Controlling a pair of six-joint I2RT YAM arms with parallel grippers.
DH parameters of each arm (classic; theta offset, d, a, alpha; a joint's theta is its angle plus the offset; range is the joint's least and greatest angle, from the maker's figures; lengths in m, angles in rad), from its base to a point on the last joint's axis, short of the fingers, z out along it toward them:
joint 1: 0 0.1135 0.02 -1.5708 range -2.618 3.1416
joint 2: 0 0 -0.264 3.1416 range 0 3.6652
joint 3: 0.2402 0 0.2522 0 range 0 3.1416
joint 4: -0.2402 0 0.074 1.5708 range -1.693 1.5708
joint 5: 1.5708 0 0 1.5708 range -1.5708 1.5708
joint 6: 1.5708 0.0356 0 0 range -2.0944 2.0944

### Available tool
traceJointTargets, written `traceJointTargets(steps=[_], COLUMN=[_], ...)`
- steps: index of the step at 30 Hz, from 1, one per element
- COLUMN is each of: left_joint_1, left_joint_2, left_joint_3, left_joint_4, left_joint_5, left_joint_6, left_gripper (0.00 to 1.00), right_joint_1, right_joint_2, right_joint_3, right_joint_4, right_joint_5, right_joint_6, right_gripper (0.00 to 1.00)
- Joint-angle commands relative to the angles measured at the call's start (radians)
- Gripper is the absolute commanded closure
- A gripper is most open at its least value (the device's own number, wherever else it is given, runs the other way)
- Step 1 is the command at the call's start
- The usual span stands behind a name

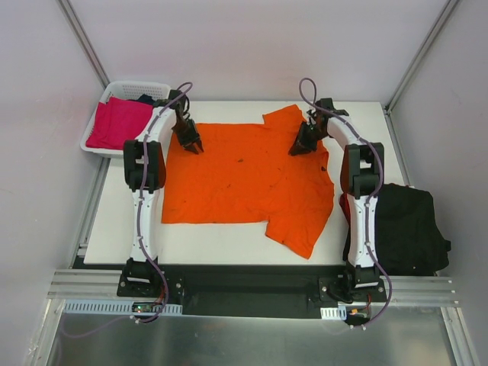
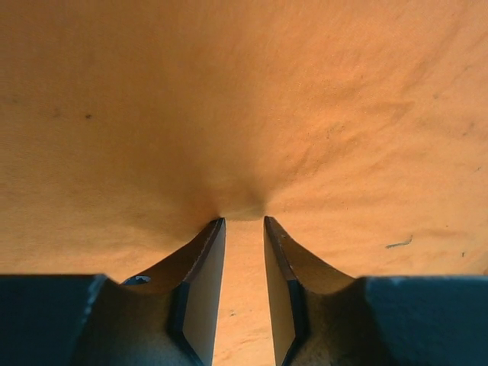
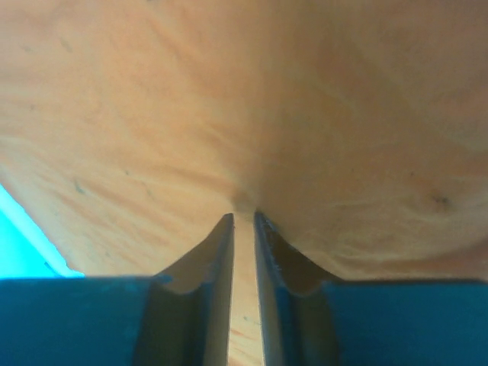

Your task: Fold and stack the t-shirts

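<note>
the bright orange soft-cloth short-sleeved t-shirt (image 1: 244, 179) lies spread flat on the white rectangular table (image 1: 221, 240). it reaches from the left pincer (image 1: 196, 146) across to the right pincer (image 1: 296, 149) and on toward the near edge. each pincer sits near the shirt's far edge, one per side, which looks like the set-up for drawing that edge over in a fold.

the left pincer is slightly open on the shirt: cloth runs between its fingers (image 2: 204, 282), and creases gather to a pucker just ahead of the tips. the right pincer's fingers (image 3: 217, 274) stand nearly together with cloth between them, but i cannot tell whether they grip it.

out beyond the left pincer, a white plastic lattice basket (image 1: 136, 84) holds a magenta-pink shirt (image 1: 118, 122). nearer the base than the right pincer, a black cloth heap (image 1: 408, 229) hangs off the table, its trim too small to make out. orange fills the left wrist view and most of the right, hiding the tabletop under the tips.
</note>
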Motion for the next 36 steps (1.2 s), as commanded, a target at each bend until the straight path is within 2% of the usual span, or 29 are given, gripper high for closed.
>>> traceJointTargets(steps=[1, 5, 6, 8, 9, 11, 12, 13, 14, 15, 17, 18, 20, 21, 23, 24, 27, 29, 36], left_joint_1=[0.012, -0.008, -0.014, -0.032, -0.039, -0.051, -0.065, -0.071, -0.078, -0.097, -0.121, -0.135, -0.192, -0.207, -0.246, -0.253, -0.255, -0.256, -0.256], left_joint_2=[-0.023, -0.142, -0.172, -0.266, -0.301, -0.402, -0.438, -0.511, -0.551, -0.589, -0.706, -0.744, -0.858, -0.895, -0.99, -1.016, -1.106, -1.127, -1.208], left_joint_3=[0.022, -0.022, -0.056, -0.091, -0.14, -0.204, -0.279, -0.322, -0.368, -0.463, -0.56, -0.656, -0.747, -0.833, -0.948, -0.977, -1.028, -1.013, -0.964], left_joint_4=[0.0, 0.007, 0.006, 0.007, 0.007, 0.01, 0.01, 0.01, 0.013, 0.013, 0.013, 0.013, 0.013, 0.012, 0.012, 0.007, -0.034, -0.1, -0.296], left_joint_5=[-0.036, -0.066, -0.076, -0.086, -0.088, -0.083, -0.08, -0.083, -0.089, -0.093, -0.09, -0.091, -0.105, -0.112, -0.113, -0.105, -0.094, -0.145, -0.399], left_joint_6=[0.035, 0.041, 0.041, 0.035, 0.03, 0.005, -0.002, -0.019, -0.028, -0.037, -0.062, -0.079, -0.099, -0.129, -0.165, -0.194, -0.212, -0.199, -0.153], left_gripper=[0.7, 0.6, 0.51, 0.43, 0.35, 0.29, 0.27, 0.23, 0.21, 0.21, 0.21, 0.21, 0.22, 0.23, 0.26, 0.28, 0.3, 0.3, 0.26], right_joint_1=[-0.002, 0.001, 0.001, 0.007, 0.009, 0.009, 0.007, 0.006, 0.007, 0.012, 0.03, 0.038, 0.065, 0.076, 0.101, 0.108, 0.157, 0.191, 0.314], right_joint_2=[-0.108, -0.231, -0.255, -0.347, -0.38, -0.436, -0.52, -0.559, -0.599, -0.654, -0.709, -0.734, -0.803, -0.826, -0.883, -0.898, -0.931, -0.961, -1.009], right_joint_3=[-0.103, -0.185, -0.224, -0.265, -0.288, -0.386, -0.441, -0.569, -0.618, -0.659, -0.791, -0.837, -0.935, -0.958, -1.003, -1.008, -0.977, -0.963, -0.857], right_joint_4=[0.075, 0.089, 0.084, 0.069, 0.029, 0.009, 0.045, 0.075, 0.09, 0.101, 0.11, 0.118, 0.115, 0.091, 0.051, -0.001, -0.133, -0.181, -0.354], right_joint_5=[-0.039, -0.076, -0.094, -0.11, -0.116, -0.125, -0.139, -0.154, -0.166, -0.177, -0.18, -0.186, -0.164, -0.139, -0.044, -0.001, 0.201, 0.304, 0.488], right_joint_6=[-0.021, 0.004, 0.007, -0.001, -0.016, -0.05, -0.044, -0.007, 0.002, 0.01, 0.027, 0.033, 0.024, 0.017, 0.008, 0.007, 0.002, 0.01, 0.045], right_gripper=[0.75, 0.61, 0.54, 0.5, 0.39, 0.31, 0.29, 0.28, 0.28, 0.29, 0.33, 0.4, 0.51, 0.67, 0.85, 0.97, 0.99, 0.99, 0.99])
